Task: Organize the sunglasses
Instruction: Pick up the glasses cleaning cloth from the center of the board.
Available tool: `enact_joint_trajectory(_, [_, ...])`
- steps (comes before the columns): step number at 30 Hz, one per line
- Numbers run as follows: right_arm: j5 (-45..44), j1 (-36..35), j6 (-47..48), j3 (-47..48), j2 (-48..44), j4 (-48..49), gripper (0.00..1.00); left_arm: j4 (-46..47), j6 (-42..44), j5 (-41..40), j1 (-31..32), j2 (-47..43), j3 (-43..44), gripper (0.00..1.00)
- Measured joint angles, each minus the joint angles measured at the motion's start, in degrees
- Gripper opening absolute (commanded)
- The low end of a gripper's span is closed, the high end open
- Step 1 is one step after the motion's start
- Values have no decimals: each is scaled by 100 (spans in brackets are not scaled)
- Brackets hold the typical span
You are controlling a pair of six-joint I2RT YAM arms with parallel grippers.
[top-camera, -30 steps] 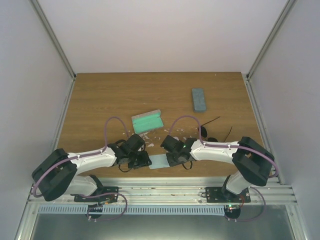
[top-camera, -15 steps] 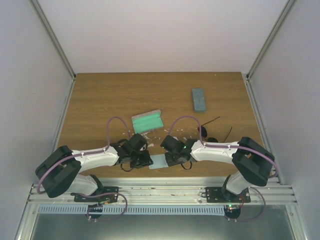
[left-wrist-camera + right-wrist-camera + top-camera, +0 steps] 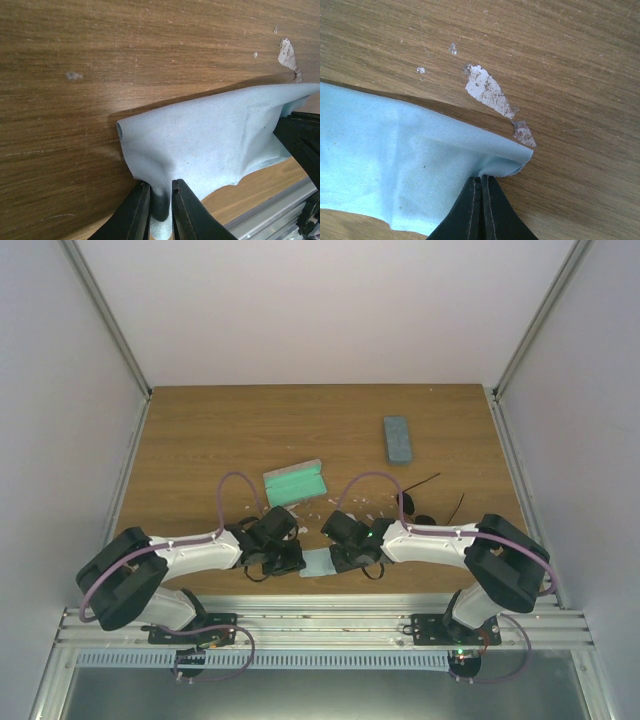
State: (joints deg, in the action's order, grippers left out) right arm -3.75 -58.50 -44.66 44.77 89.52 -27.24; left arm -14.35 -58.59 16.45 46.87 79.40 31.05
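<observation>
1. The left gripper (image 3: 160,195) is nearly closed, its two dark fingers (image 3: 134,212) pinching a bunched corner of the light-blue cloth (image 3: 215,135). A thick fold of cloth fills the narrow gap between them.
2. The right gripper (image 3: 481,187) is fully closed. Its fingertips meet in a thin line and nip the opposite corner of the same cloth, right at the hem.
3. The cloth is soft, matte and faintly grainy, rather like thin foam or microfibre. It is lifted at both pinched corners, so it arches off the table (image 3: 100,45) and casts a shadow along its far edge. At the left corner the edge curls into a small tube.
4. The table is brown wood-grain laminate with fine scratches. Just beyond the right fingertips is a pale chipped patch (image 3: 487,90), leaf-shaped, with a few small flecks nearby.
5. In the top view an open case (image 3: 296,483) with a green lining lies beyond the two grippers. A closed blue-grey case (image 3: 397,439), a slim rectangle, lies farther back to the right.
6. The sunglasses (image 3: 408,504) lie on the table to the right of the right gripper, on the far side of that arm. They show as dark rounded lenses with thin wire temples sticking out. Neither gripper touches them, and they are well apart from the left gripper.
</observation>
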Motion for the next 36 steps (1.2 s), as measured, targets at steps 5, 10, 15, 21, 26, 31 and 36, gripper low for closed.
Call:
enact_joint_trajectory(5, [-2, 0, -2, -11, -9, 15, 1, -57, 2, -109, 63, 103, 101, 7])
enact_joint_trajectory(10, [-9, 0, -20, -33, -33, 37, 1, -83, 2, -184, 127, 212, 203, 0])
enact_joint_trajectory(15, [-52, 0, -24, -44, -66, 39, 1, -138, 9, -243, 155, 219, 249, 0])
enact_joint_trajectory(21, [-136, 72, 4, 59, -136, -133, 1, -426, 94, -455, 105, 184, 409, 0])
enact_joint_trajectory(26, [-175, 321, 188, 640, -170, -186, 0, -651, 297, -586, -175, 127, 870, 0])
enact_joint_trajectory(31, [-192, 614, 505, 1294, -140, -127, 1, -680, 564, -638, -660, -26, 1191, 0])
enact_joint_trajectory(36, [-179, 925, 804, 1731, 111, 48, 1, -780, 874, -647, -1217, -55, 1408, 0])
